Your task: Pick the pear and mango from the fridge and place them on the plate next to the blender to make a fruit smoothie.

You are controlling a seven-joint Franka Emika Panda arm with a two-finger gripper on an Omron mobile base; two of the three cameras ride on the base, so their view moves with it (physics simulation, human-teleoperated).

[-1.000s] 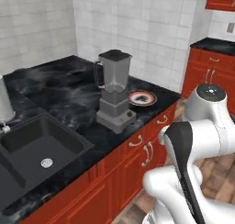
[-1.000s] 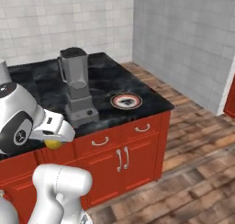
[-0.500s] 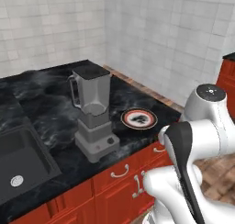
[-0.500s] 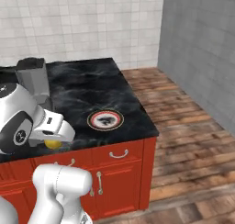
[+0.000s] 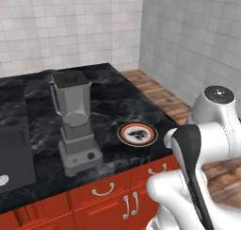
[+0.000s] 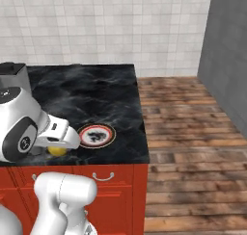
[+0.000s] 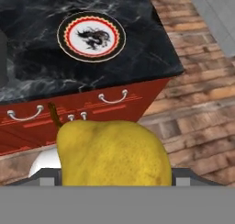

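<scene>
Across both base views the whole scene has slid since half a second ago, so the base has driven on: the plate now sits nearer the middle of the left view and the blender stands to its left on the dark marble surface. The gripper holds the yellow pear, which hangs out in front of the red cabinets, short of the surface's front edge. The plate carries nothing, lies near the surface's front corner, with bare marble around it and wooden floor open to the right.
</scene>
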